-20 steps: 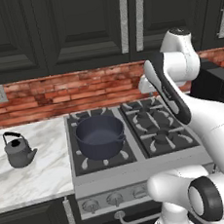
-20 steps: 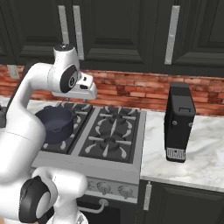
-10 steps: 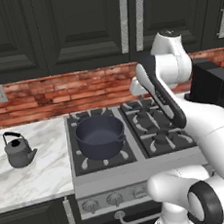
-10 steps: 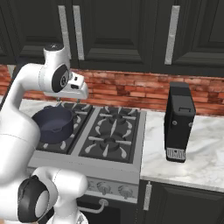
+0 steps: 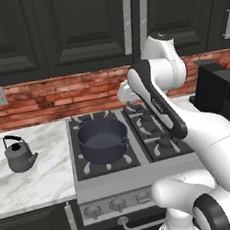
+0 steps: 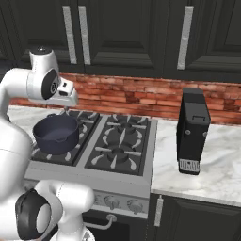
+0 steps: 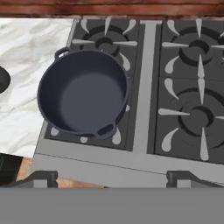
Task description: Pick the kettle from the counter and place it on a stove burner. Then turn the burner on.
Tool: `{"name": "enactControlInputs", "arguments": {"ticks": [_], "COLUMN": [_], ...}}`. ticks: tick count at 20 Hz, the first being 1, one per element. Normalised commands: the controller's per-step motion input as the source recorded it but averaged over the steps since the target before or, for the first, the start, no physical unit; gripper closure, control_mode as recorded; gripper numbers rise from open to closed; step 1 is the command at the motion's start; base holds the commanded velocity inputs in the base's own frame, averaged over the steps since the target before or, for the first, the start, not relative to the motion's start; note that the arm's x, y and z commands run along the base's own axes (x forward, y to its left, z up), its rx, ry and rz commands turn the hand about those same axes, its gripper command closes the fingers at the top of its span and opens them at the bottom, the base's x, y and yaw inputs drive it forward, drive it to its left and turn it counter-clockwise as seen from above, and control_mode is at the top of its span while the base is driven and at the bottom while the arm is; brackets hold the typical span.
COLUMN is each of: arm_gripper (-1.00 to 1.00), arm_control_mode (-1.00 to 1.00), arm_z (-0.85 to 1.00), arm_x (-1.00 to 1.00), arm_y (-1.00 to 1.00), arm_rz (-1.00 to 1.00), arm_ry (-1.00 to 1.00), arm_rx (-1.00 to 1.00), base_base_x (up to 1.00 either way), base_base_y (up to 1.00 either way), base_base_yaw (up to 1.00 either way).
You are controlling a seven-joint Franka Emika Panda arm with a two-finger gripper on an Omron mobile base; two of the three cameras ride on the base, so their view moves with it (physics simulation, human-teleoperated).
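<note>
Your arm has swung left since a moment ago, so the hand [image 7: 112,177] now hangs high over the stove [image 7: 144,109]. You can see its two fingers spread wide apart, with nothing between them. Right below the hand sits the big dark pot [image 7: 82,97] on a front burner [image 7: 116,135]. Farther off to the hand's left, the kettle [image 5: 19,153] stands on the white counter [image 5: 40,177], well apart from the pot.

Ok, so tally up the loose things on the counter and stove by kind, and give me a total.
Kettle: 1
Pot: 1
Black countertop appliance: 1
Total: 3
</note>
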Motion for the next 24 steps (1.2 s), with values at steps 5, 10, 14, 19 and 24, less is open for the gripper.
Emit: {"name": "enactControlInputs", "arguments": {"ticks": [5, 10, 14, 19, 24], "arm_gripper": [-1.0, -1.0, -1.0, -1.0, -1.0], "arm_control_mode": [-1.0, -1.0, -1.0, -1.0, -1.0], "arm_z": [0.0, 0.0, 0.0, 0.0, -0.04], "arm_x": [-0.1, -0.08, -0.01, 0.0, 0.0], "arm_y": [0.71, 0.7, 0.67, 0.72, 0.66], "arm_rz": [0.13, 0.19, 0.23, 0.27, 0.36], "arm_ry": [0.0, 0.0, 0.0, 0.0, 0.0], "arm_rx": [0.06, 0.04, 0.02, 0.0, 0.0], "base_base_x": [0.0, 0.0, 0.0, 0.0, 0.0], "base_base_y": [0.0, 0.0, 0.0, 0.0, 0.0], "base_base_yaw": [0.0, 0.0, 0.0, 0.0, 0.0]}}
